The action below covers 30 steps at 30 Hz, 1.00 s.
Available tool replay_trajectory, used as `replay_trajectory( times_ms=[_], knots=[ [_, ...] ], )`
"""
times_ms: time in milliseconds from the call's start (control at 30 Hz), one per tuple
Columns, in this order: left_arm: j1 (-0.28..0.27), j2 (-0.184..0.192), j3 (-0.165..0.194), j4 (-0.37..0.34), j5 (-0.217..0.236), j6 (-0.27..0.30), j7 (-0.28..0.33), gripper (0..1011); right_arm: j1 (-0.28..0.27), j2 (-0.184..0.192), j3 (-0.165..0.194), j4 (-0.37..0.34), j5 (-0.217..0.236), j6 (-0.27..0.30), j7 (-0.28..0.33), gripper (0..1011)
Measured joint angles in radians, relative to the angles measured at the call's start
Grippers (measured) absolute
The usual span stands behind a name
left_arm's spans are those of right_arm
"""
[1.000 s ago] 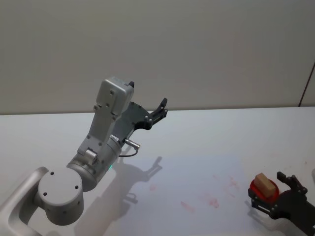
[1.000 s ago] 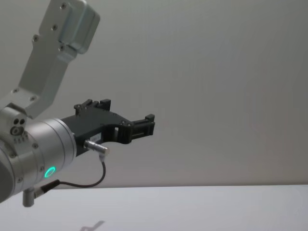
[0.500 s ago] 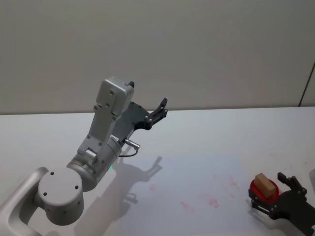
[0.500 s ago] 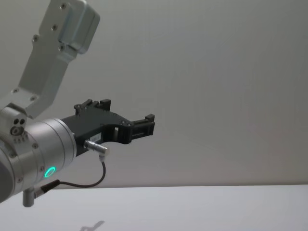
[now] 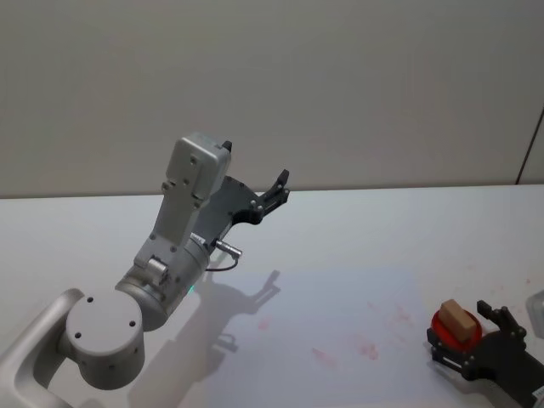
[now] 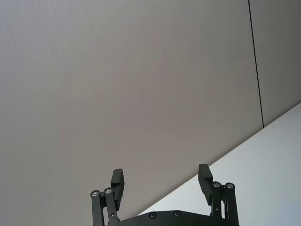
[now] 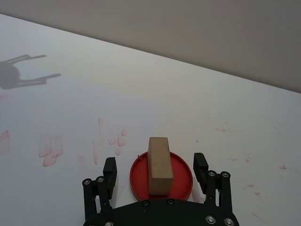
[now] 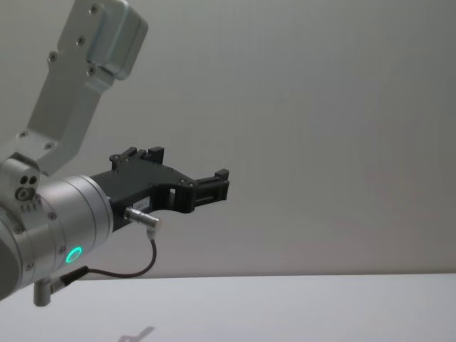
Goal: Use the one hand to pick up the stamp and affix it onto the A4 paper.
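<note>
Grey plain wall [image 5: 340, 85] stands behind a white desk [image 5: 357, 229]. On the desk lies the A4 paper [image 5: 323, 314], pale and hard to separate from the surface. The left arm [image 5: 170, 255] is raised high above the left side of the desk. Its left pincer [image 6: 160, 175] points toward the wall with the fingers spread wide and nothing between them. The right pincer [image 7: 154, 163] is low at the right front corner of the desk, also open. Its two fingers stand on each side of the stamp [image 5: 456, 320], apart from it. The stamp stands on a round red pad [image 7: 181, 181], just beside the right edge of the paper. Some red smudges [image 5: 365, 347] mark the paper.
</note>
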Motion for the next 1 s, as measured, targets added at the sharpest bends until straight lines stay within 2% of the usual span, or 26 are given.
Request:
replay_trajectory(
  times_ms=[100, 200, 300, 400, 533, 600, 667, 800, 833, 967, 1000],
  knots=[
    [0.000, 0.000, 0.000, 0.000, 0.000, 0.000, 0.000, 1001, 0.003, -0.004, -0.001, 0.005, -0.001, 0.000, -0.001, 1001],
    [0.000, 0.000, 0.000, 0.000, 0.000, 0.000, 0.000, 1001, 0.005, -0.007, -0.002, 0.010, -0.002, -0.001, -0.002, 960],
    [0.000, 0.000, 0.000, 0.000, 0.000, 0.000, 0.000, 1001, 0.008, -0.010, -0.003, 0.015, -0.002, -0.002, -0.004, 855],
    [0.000, 0.000, 0.000, 0.000, 0.000, 0.000, 0.000, 1001, 0.010, -0.013, -0.003, 0.018, -0.002, -0.003, -0.006, 807],
    [0.000, 0.000, 0.000, 0.000, 0.000, 0.000, 0.000, 1001, 0.012, -0.016, -0.004, 0.023, -0.002, -0.003, -0.009, 691],
    [0.000, 0.000, 0.000, 0.000, 0.000, 0.000, 0.000, 1001, 0.014, -0.018, -0.004, 0.026, -0.002, -0.002, -0.011, 590],
    [0.000, 0.000, 0.000, 0.000, 0.000, 0.000, 0.000, 1001, 0.014, -0.019, -0.004, 0.027, -0.002, -0.002, -0.012, 560],
    [0.000, 0.000, 0.000, 0.000, 0.000, 0.000, 0.000, 1001, 0.015, -0.022, -0.005, 0.031, -0.002, -0.002, -0.012, 417],
    [0.000, 0.000, 0.000, 0.000, 0.000, 0.000, 0.000, 1001, 0.015, -0.022, -0.005, 0.032, -0.002, -0.002, -0.012, 417],
    [0.000, 0.000, 0.000, 0.000, 0.000, 0.000, 0.000, 1001, 0.017, -0.024, -0.005, 0.035, -0.001, -0.005, -0.011, 250],
    [0.000, 0.000, 0.000, 0.000, 0.000, 0.000, 0.000, 1001, 0.017, -0.024, -0.005, 0.035, -0.001, -0.006, -0.011, 235]
  ],
)
